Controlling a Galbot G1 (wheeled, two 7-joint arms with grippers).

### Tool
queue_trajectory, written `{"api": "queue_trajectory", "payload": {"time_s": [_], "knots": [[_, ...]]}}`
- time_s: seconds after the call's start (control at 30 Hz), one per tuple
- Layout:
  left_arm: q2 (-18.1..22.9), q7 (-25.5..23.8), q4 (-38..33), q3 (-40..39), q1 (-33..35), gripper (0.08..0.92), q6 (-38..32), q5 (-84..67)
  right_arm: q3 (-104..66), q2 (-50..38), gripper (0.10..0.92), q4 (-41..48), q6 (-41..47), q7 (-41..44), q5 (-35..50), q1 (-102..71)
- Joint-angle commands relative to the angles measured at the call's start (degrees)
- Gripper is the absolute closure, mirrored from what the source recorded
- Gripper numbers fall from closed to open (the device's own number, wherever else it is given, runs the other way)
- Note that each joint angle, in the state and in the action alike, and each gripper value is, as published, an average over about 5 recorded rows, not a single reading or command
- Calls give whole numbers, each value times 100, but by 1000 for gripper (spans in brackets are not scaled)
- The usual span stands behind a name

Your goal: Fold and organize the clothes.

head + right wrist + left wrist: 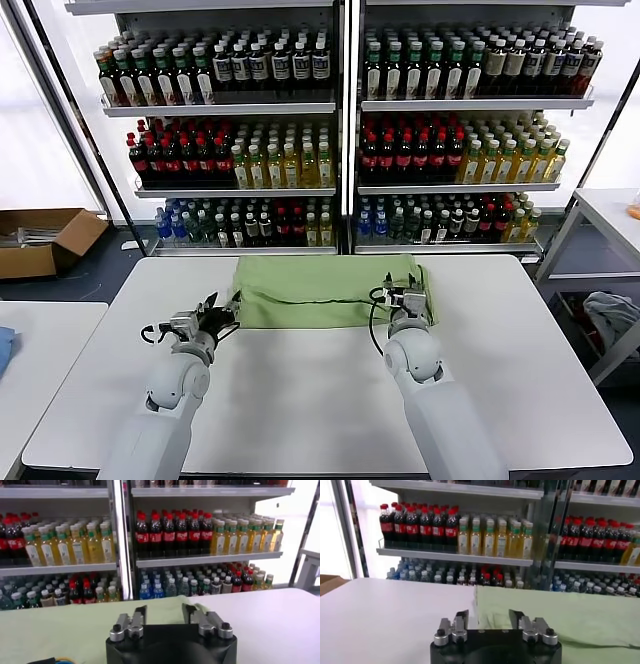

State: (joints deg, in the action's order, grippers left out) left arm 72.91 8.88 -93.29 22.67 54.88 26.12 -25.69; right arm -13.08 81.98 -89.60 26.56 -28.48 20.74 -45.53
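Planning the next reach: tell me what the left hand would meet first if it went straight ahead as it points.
Probably the near left edge of the folded green shirt; the left hand, open, points along the table straight at it. Depth is uncertain.

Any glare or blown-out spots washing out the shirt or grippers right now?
Head view: bright white windows at both sides, but the green shirt reads evenly, with only soft shadows. Left wrist view: washed-out window at the side, left gripper sharp. Right wrist view: bright patch past the shelves, right gripper sharp.

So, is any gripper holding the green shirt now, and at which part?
Nothing is held. The left gripper and the right gripper both stand open and empty, at the left and right ends of the folded green shirt.
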Motion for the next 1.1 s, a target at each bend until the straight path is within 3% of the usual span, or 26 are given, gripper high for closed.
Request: {"api": "queue_trajectory", "payload": {"time_s": [0.03,0.23,1.1], "knots": [[29,57,-804,59,491,298,395,0,-87,-54,284,-782,501,-396,158,-382],[28,50,-870,94,721,184,372,92,-266,-311,205,-1148,319,-256,40,-1058],[-47,-6,-100,-21,416,177,390,175,-342,-515,203,-575,519,-301,217,-1020]]}}
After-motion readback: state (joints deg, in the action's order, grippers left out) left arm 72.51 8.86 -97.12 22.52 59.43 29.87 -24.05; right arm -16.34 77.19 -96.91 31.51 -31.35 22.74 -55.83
